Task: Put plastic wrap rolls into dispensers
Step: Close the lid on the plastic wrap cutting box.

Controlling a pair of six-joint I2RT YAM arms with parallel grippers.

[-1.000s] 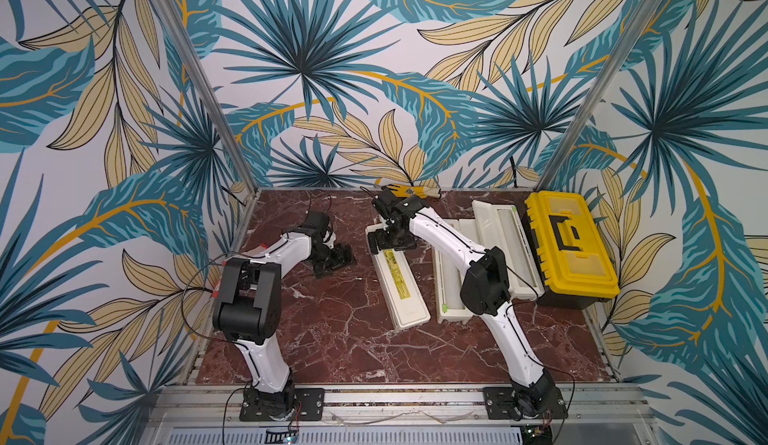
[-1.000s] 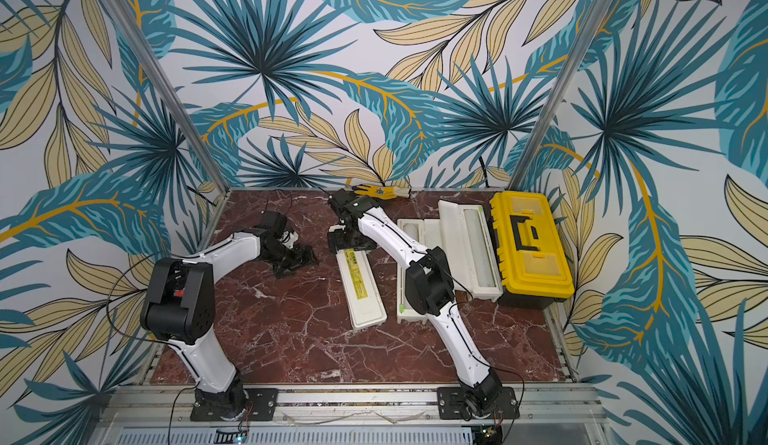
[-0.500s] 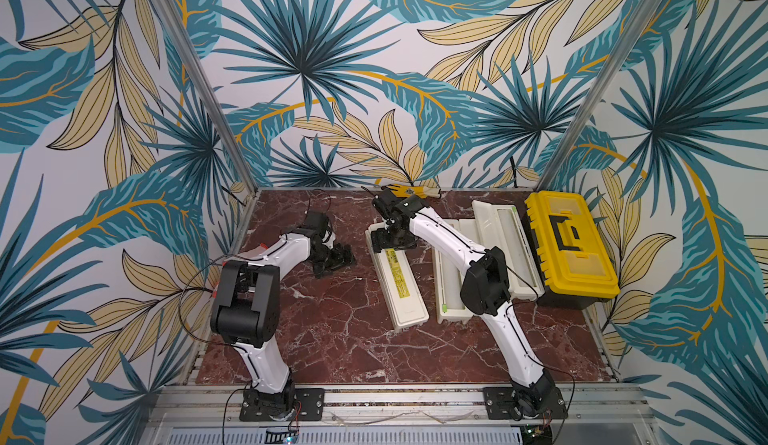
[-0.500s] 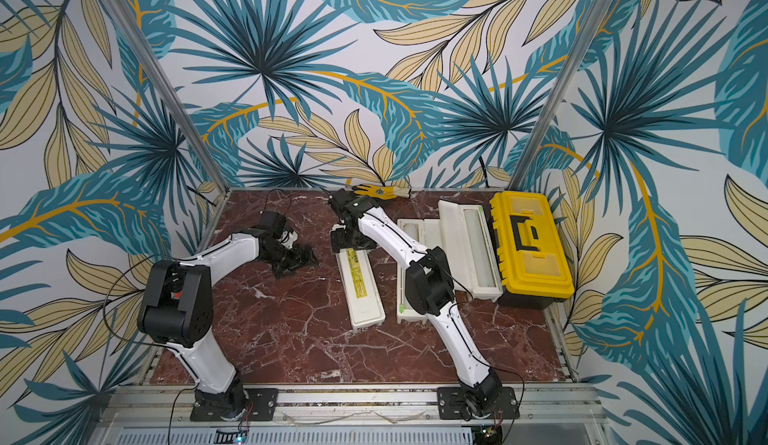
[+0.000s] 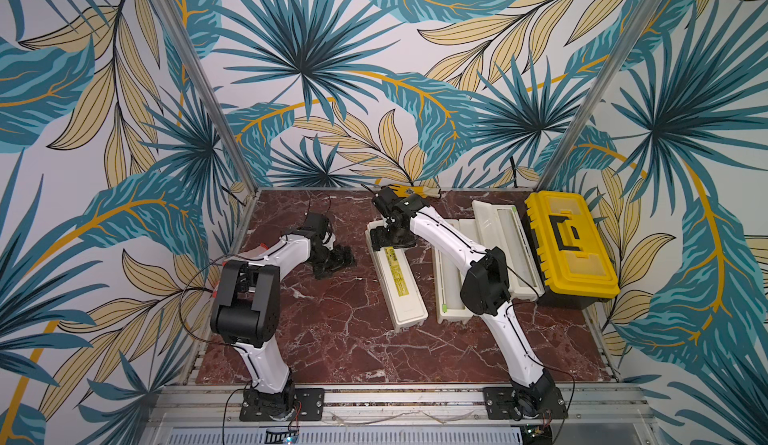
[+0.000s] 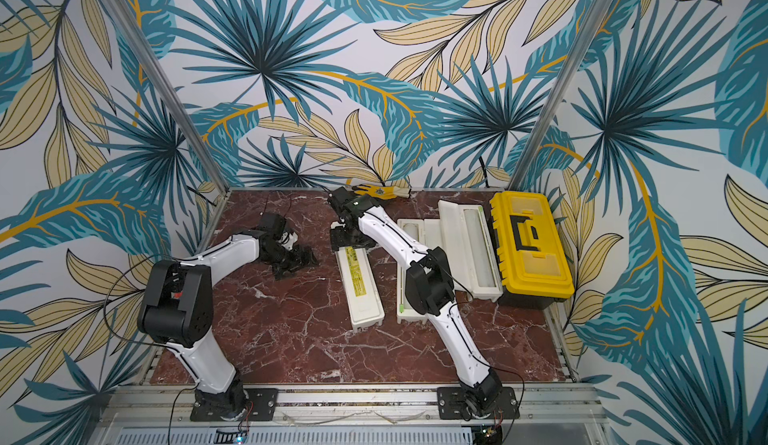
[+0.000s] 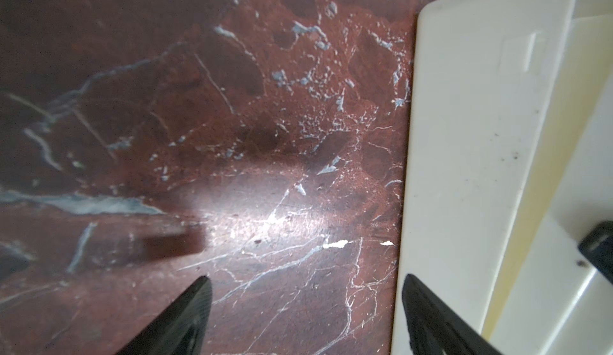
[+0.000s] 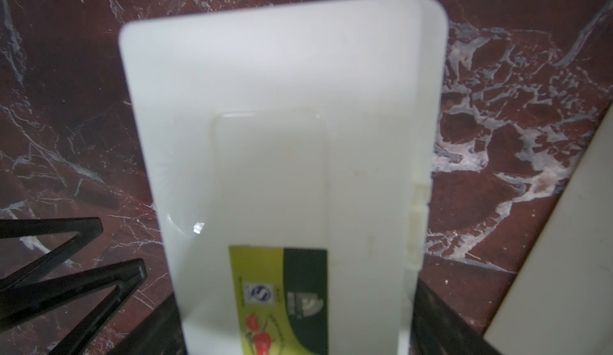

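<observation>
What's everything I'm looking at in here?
closed dispenser: one, cream with yellow label, table centre.
open dispensers: two, cream, right of it.
plastic wrap roll: one visible, translucent, inside the open dispenser beside the toolbox.
toolbox: one, yellow and black, far right.
glove: one, yellow and white, by back wall.
table: one, red-brown marble.
walls: teal-and-tan leaf pattern.
left gripper: black, jaws open, empty, above table.
right gripper: black, jaws clamped on closed dispenser's far end.

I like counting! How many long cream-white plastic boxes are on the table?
3. One closed box, yellow-labelled, under the right gripper; one open box in the middle, partly behind the right arm; another open box beside the yellow plastic toolbox.
</observation>
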